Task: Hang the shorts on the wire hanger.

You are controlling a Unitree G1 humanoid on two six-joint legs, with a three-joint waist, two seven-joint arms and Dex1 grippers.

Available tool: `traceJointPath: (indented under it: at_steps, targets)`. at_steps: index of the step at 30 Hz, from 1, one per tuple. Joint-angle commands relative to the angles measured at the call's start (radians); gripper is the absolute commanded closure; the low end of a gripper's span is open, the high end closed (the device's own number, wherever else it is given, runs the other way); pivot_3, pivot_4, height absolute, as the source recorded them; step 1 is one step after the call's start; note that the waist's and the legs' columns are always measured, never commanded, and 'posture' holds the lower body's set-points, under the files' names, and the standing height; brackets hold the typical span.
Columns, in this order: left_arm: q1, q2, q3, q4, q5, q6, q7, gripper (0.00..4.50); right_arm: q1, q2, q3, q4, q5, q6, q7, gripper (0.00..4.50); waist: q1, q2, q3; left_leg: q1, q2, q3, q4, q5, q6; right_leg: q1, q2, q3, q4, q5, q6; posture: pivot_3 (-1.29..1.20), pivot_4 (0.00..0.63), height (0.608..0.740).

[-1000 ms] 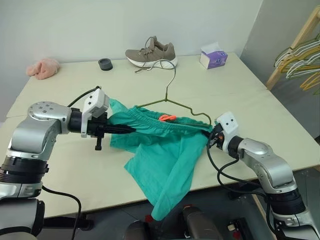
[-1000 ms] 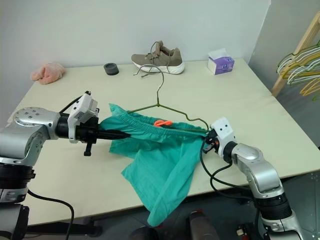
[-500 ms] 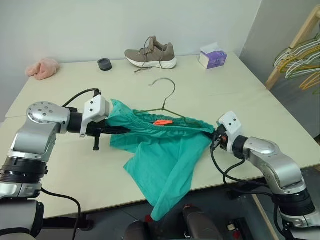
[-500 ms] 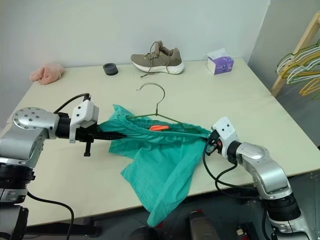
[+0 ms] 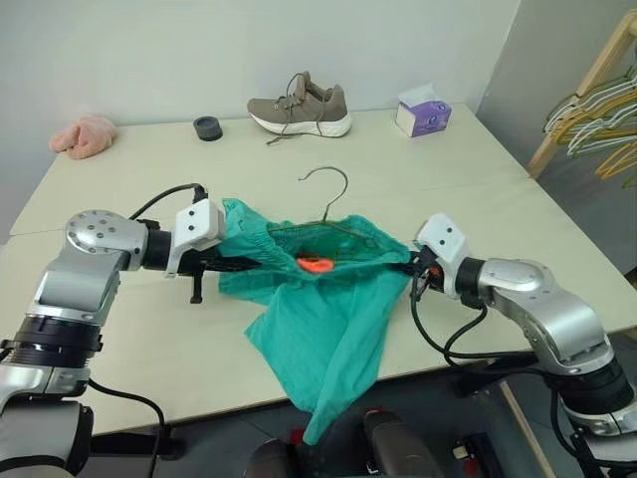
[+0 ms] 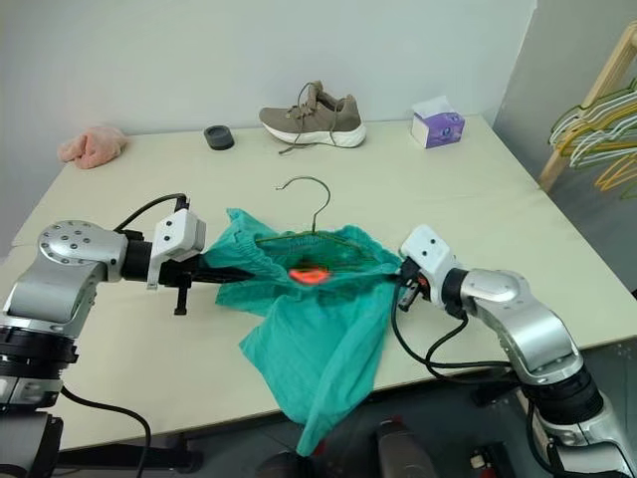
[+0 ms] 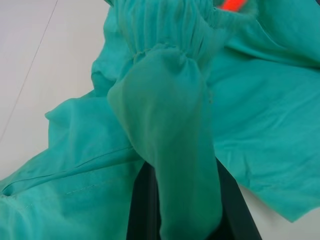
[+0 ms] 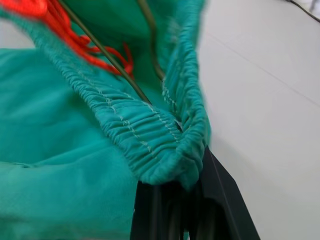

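The teal shorts lie at the table's front, one leg hanging over the edge. My left gripper is shut on the left end of the gathered waistband, and the fabric drapes over its fingers. My right gripper is shut on the waistband's right end. Between them the waistband sags open like a pouch. The olive wire hanger stands with its hook above the shorts and its lower wires inside the waistband. The orange drawstring shows inside the opening.
At the table's back stand a tan shoe, a purple tissue box, a black round lid and a pink cloth. Yellow and pale hangers hang from a wooden rack at the right.
My right gripper has risen and moved left toward the left one, so the taut waistband has slackened and opened. The hanger's shoulders have sunk inside the waistband, and its hook stands more upright.
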Motion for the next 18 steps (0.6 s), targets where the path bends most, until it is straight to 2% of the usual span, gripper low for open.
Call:
traceJointPath:
  at_steps: [1, 7, 13, 18]
  targets:
    - [-0.006, -0.012, 0.002, -0.039, 0.001, 0.003, 0.010, 4.50, -0.042, -0.032, 0.020, -0.062, -0.027, -0.025, 0.032, 3.41, 0.000, 0.000, 0.000, 0.000, 0.000, 0.000, 0.000, 0.000, 0.000, 0.000, 0.000, 0.000, 0.000, 0.000, 0.000, -0.20, 0.101, 0.740]
    - [0.006, -0.029, -0.002, -0.064, -0.010, 0.024, 0.009, 4.50, -0.024, -0.112, 0.029, -0.053, -0.089, -0.014, 0.036, 1.40, 0.001, 0.000, 0.000, 0.000, 0.000, 0.000, 0.000, 0.000, 0.000, 0.000, -0.001, 0.000, 0.000, 0.000, 0.000, -0.21, 0.102, 0.740]
    - [0.009, -0.036, -0.006, -0.077, -0.014, 0.037, 0.001, 4.50, 0.015, -0.197, 0.023, -0.037, -0.096, 0.004, 0.087, 1.40, 0.000, 0.000, 0.000, 0.000, -0.001, 0.001, 0.000, 0.000, 0.000, 0.000, -0.001, 0.000, 0.000, 0.000, 0.000, -0.22, 0.101, 0.740]
    - [0.009, -0.042, -0.013, -0.087, -0.015, 0.045, -0.010, 4.50, -0.005, -0.170, 0.015, -0.015, -0.073, 0.018, 0.104, 1.40, -0.005, 0.000, 0.000, 0.000, 0.000, 0.000, 0.000, 0.000, 0.000, 0.000, 0.000, 0.000, 0.000, 0.000, 0.000, -0.22, 0.100, 0.740]
